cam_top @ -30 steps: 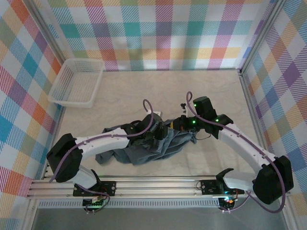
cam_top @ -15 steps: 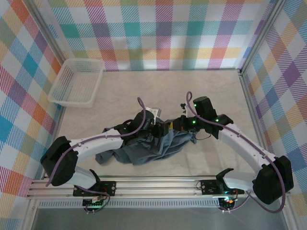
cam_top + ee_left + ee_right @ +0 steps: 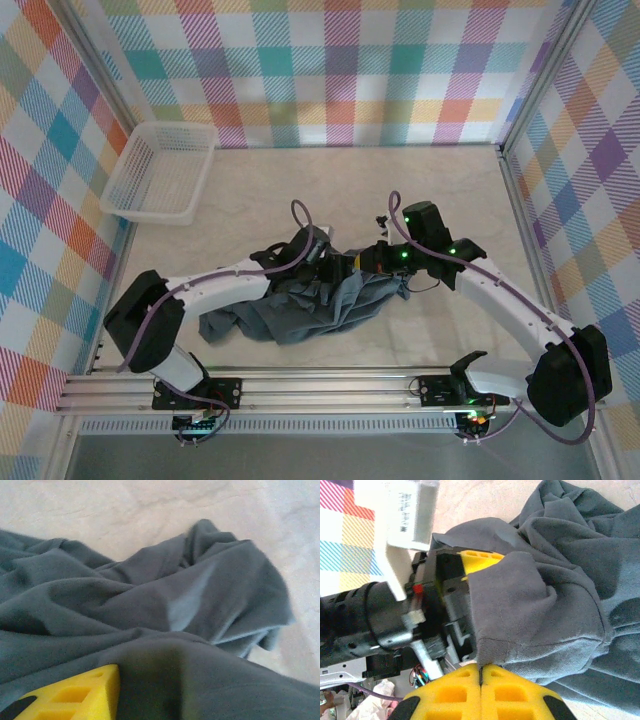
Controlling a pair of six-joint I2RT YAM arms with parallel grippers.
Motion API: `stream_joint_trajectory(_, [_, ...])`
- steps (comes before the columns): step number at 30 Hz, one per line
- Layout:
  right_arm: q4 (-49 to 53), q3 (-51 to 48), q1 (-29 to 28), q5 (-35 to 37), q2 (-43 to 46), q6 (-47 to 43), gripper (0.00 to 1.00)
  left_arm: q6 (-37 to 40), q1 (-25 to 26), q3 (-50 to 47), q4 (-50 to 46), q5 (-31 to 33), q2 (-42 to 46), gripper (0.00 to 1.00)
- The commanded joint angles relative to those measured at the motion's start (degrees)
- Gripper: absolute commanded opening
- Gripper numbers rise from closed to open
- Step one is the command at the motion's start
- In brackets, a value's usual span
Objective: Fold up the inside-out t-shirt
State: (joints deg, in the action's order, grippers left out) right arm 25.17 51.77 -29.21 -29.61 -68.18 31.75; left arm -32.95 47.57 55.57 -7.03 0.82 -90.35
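The inside-out t-shirt (image 3: 305, 318) lies bunched on the desk (image 3: 440, 195), long axis near-left to far-right, both arms at its far-right end: right gripper (image 3: 480, 672) jaws clamped on a hem edge, left gripper (image 3: 330, 262) partly draped by cloth, jaws part open.

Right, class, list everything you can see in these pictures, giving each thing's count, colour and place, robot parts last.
t-shirt: one, slate blue-grey, crumpled at the table's near middle.
basket: one, white mesh, far left corner of the table.
table: one, pale beige, under everything.
walls: three, multicoloured plaid, round the table.
left arm: one, white and black, reaching into the t-shirt; jaws partly draped by cloth.
right arm: one, white and black, jaws shut on the t-shirt's edge.
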Motion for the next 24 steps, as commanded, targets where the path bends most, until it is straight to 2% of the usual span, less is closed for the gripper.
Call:
stream_joint_trajectory(1, [4.33, 1.41, 0.03, 4.09, 1.62, -1.41, 0.00, -2.36, -3.10, 0.87, -5.66, 1.76, 0.03, 0.42])
stream_joint_trajectory(5, [14.41, 1.76, 0.12, 19.64, 0.79, -7.67, 0.00, 0.34, -7.58, -1.34, -6.58, -4.00, 5.51, 0.38])
stream_joint_trajectory(8, [17.83, 1.63, 0.30, 28.71, -0.23, -10.35, 0.00, 4.62, -10.66, -0.19, -12.43, -9.27, 8.88, 0.31])
stream_joint_trajectory(12, [16.23, 1.71, 0.37, 25.86, -0.70, -11.36, 0.00, 8.35, -13.80, 1.15, -17.28, -13.99, 10.10, 0.02])
stream_joint_trajectory(15, [15.13, 1.94, 0.32, 22.73, -1.45, -11.09, 0.00, 10.31, -14.17, 1.13, -16.71, -18.06, 10.11, 0.00])
stream_joint_trajectory(18, [13.79, 1.80, 0.36, 20.21, -1.47, -10.41, 0.00, 11.15, -13.43, -0.41, -9.67, -30.30, 9.78, 0.00])
stream_joint_trajectory(19, [13.91, 2.05, 0.31, 19.86, -1.68, -10.24, 0.00, 10.82, -12.30, -0.87, -6.64, -32.17, 9.77, 0.08])
stream_joint_trajectory(20, [13.88, 2.41, 0.30, 19.63, -1.86, -10.02, 0.00, 10.71, -10.25, -0.92, -5.83, -31.15, 9.92, 0.19])
stream_joint_trajectory(21, [13.77, 2.72, 0.30, 19.46, -1.99, -9.95, 0.00, 10.71, -8.38, -0.61, -6.31, -28.06, 9.56, 0.35])
stream_joint_trajectory(22, [13.70, 2.89, 0.33, 19.20, -2.05, -9.80, 0.00, 10.44, -6.85, 0.01, -7.97, -24.46, 8.66, 0.43])
stream_joint_trajectory(24, [13.42, 3.20, 0.31, 18.75, -2.13, -9.65, 0.00, 7.88, -6.09, 2.20, -13.53, -16.19, 5.27, 0.47])
